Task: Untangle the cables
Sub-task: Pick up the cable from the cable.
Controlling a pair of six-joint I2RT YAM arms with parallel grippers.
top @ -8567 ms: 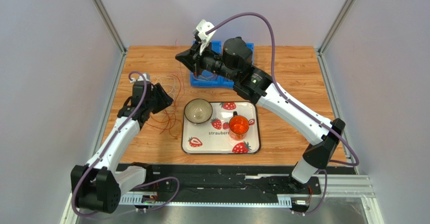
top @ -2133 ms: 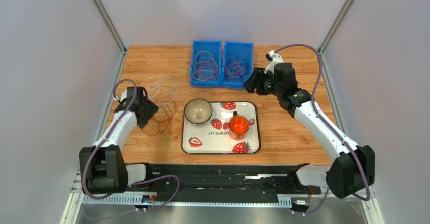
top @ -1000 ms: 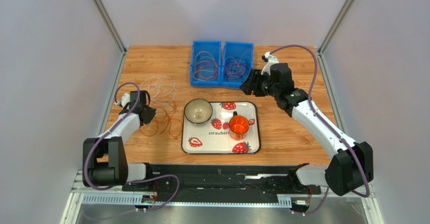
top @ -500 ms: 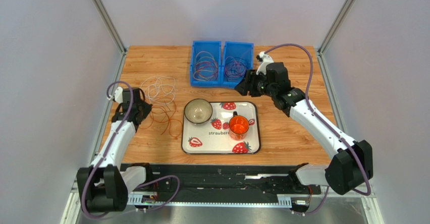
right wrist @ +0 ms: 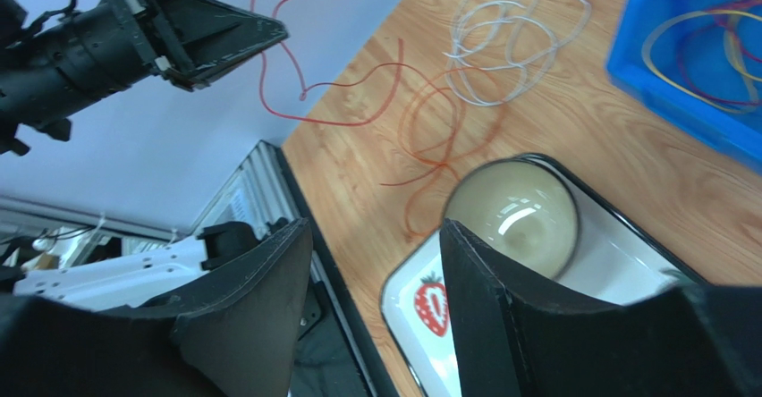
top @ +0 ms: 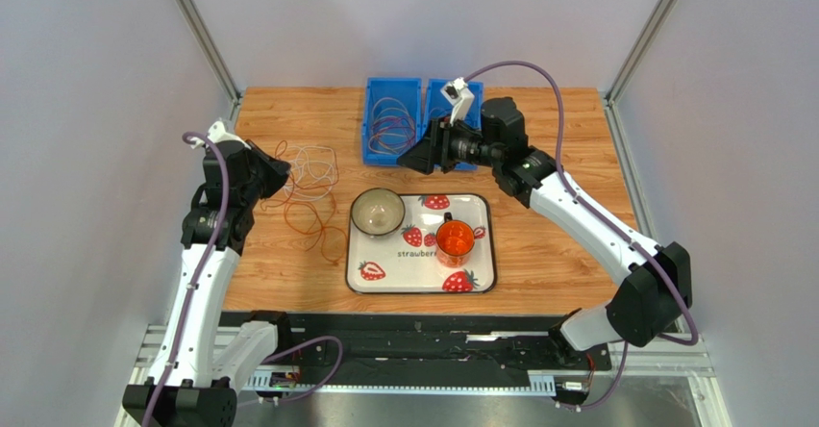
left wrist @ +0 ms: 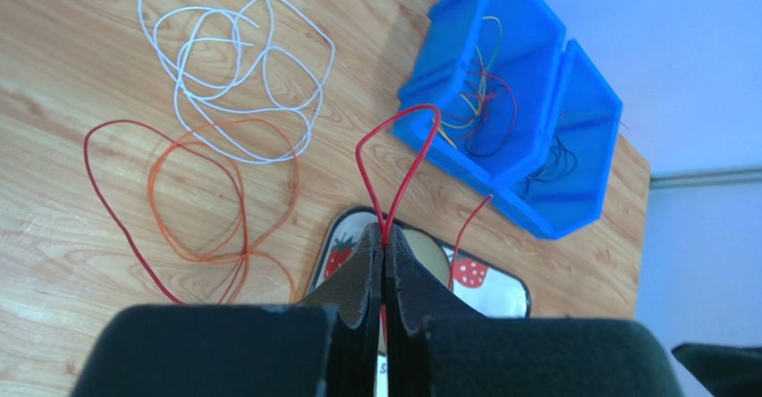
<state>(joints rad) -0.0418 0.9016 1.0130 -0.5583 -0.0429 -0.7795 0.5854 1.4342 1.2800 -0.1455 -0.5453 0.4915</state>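
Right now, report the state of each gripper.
Left gripper: closed, pinching the red cable.
Right gripper: open, holding nothing.

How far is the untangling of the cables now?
Done: some cables lie in the blue bins. In hand: the left gripper is shut on a red cable, partly raised above the table. To do: the white cable and the orange cable lie on the table, the orange crossing the red. The right gripper is open and empty.
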